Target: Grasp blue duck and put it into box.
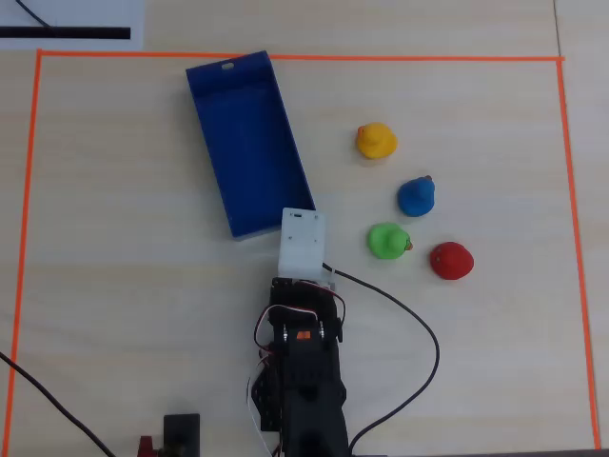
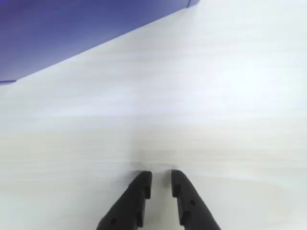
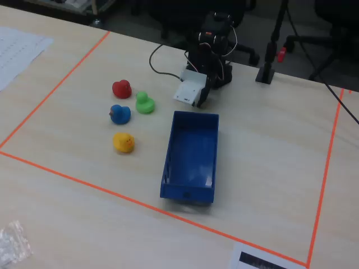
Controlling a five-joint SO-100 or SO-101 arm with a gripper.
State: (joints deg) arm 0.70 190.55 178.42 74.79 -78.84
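The blue duck [image 1: 416, 196] stands on the table among the other ducks, right of the box in the overhead view; it also shows in the fixed view [image 3: 119, 114]. The box [image 1: 250, 143] is a long dark-blue tray, empty, and shows in the fixed view [image 3: 190, 151] too. Its wall fills the top left of the wrist view [image 2: 72, 33]. My gripper [image 2: 161, 179] hangs low over bare table beside the box's near corner, its jaws nearly together with only a narrow gap and nothing between them. In the overhead view the white wrist camera housing [image 1: 303, 243] hides the gripper.
A green duck [image 1: 387, 240], a yellow duck [image 1: 375, 141] and a red duck [image 1: 451, 260] stand around the blue one. Orange tape [image 1: 285, 57] marks the work area. The arm's cable [image 1: 419, 328] loops to the right of the base. A black stand [image 3: 268, 70] is behind.
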